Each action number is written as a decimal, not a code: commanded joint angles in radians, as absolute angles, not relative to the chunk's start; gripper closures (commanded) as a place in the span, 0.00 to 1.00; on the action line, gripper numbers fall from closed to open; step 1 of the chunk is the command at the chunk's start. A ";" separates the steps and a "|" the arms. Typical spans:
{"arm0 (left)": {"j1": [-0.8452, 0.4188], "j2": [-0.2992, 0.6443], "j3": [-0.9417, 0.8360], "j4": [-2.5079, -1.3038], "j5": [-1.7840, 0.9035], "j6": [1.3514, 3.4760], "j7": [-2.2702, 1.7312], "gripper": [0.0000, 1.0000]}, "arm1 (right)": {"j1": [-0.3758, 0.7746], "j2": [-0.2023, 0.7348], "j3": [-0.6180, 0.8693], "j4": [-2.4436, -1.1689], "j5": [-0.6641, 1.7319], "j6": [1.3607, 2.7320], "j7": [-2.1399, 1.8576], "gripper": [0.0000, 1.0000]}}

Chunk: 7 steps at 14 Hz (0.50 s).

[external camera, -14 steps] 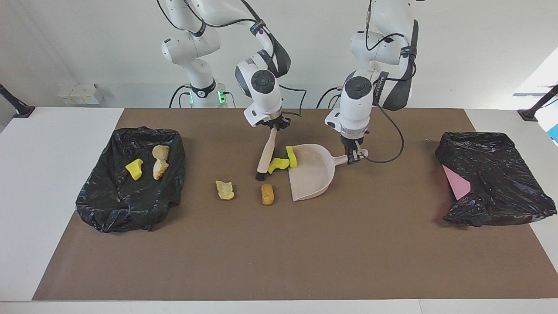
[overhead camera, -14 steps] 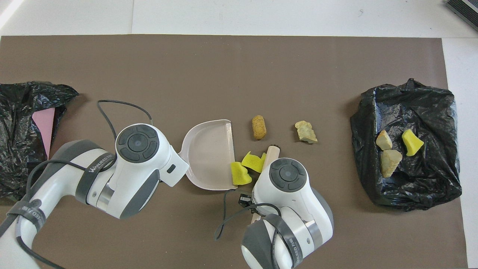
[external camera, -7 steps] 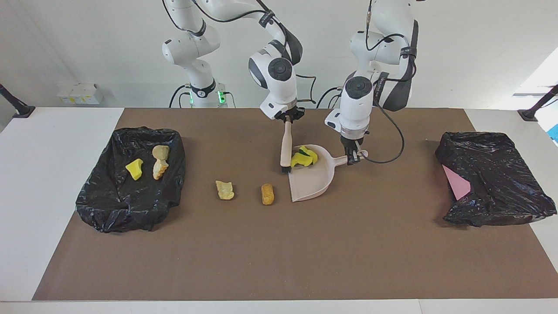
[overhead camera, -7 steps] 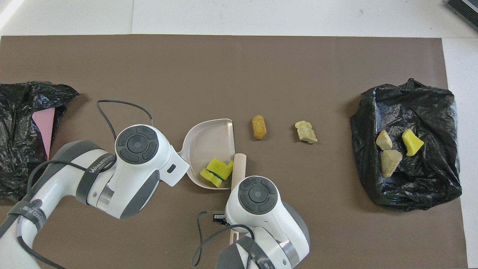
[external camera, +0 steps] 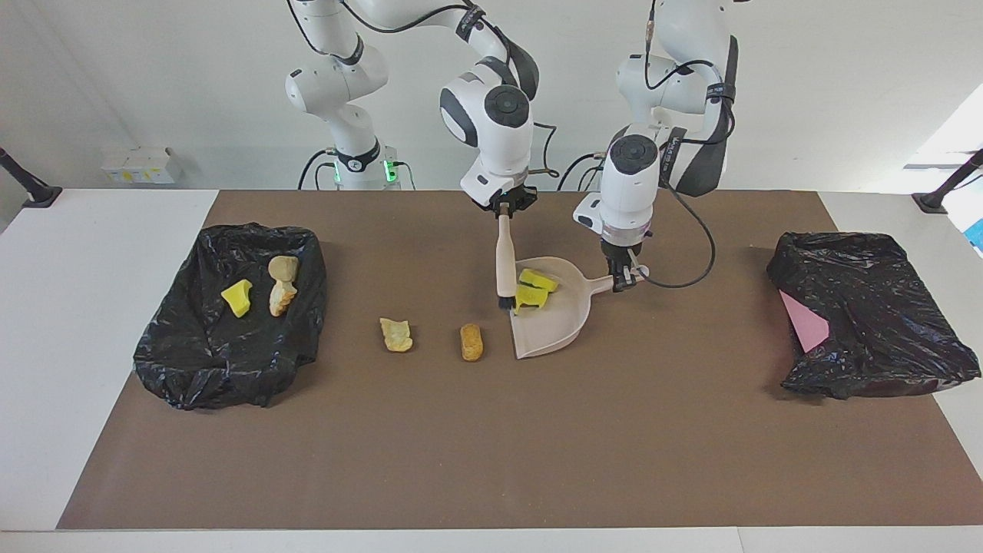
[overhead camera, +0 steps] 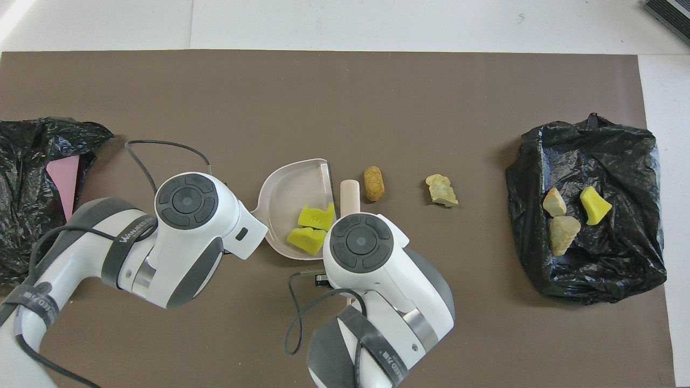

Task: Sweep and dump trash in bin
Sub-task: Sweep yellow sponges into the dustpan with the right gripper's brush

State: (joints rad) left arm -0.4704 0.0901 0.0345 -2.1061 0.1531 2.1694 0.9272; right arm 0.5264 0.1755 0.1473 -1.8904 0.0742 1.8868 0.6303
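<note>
Trash in dustpan: two yellow scraps (external camera: pixel 534 289) (overhead camera: pixel 312 226), lying side by side in the pan, close to its open lip and to the brush head.
Trash on mat: orange chunk (external camera: pixel 471 342) (overhead camera: pixel 373 183) just beside the dustpan's lip, toward the right arm's end; tan chunk (external camera: pixel 396 335) (overhead camera: pixel 441 189) a little further toward that end.
Trash in bag: one yellow piece (external camera: pixel 236 298) (overhead camera: pixel 593 205) and two tan chunks (external camera: pixel 282 285) (overhead camera: pixel 558 226), resting inside the open black bag (external camera: pixel 223 361) (overhead camera: pixel 620 161) at the right arm's end of the desk.
Dustpan (external camera: pixel 557 330) (overhead camera: pixel 283 188): beige, flat on the brown mat (external camera: pixel 491 445) (overhead camera: pixel 345 97), lip facing the right arm's end, handle pointing to the left arm's end.
Brush (external camera: pixel 505 261) (overhead camera: pixel 349 191): beige handle held at a low slant, dark bristles down at the dustpan's lip, next to the yellow scraps.
Left pincer (external camera: pixel 623 278): pinching the dustpan's handle from above; hidden under the wrist in the overhead view.
Right pincer (external camera: pixel 504 209): pressed together on the top of the brush handle, on the robot's side of the dustpan; likewise hidden from overhead.
Second bag (external camera: pixel 868 307) (overhead camera: pixel 32 161): black, crumpled, at the left arm's end of the desk, with a pink patch (external camera: pixel 804 322) (overhead camera: pixel 62 180) showing at its opening.
Desk (external camera: pixel 77 253) (overhead camera: pixel 377 27): white, showing around the mat's edges.
</note>
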 commanded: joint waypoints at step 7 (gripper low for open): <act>-0.452 0.170 0.031 -1.963 0.081 2.111 0.902 1.00 | 0.348 0.232 0.147 -1.844 -0.280 1.726 0.537 1.00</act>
State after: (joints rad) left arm -0.4536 0.1543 0.0343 -1.9990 0.1025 2.1426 0.9119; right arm 0.3786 0.2218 0.1382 -1.8636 -0.2240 1.7710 0.5516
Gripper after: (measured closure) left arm 0.687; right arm 0.740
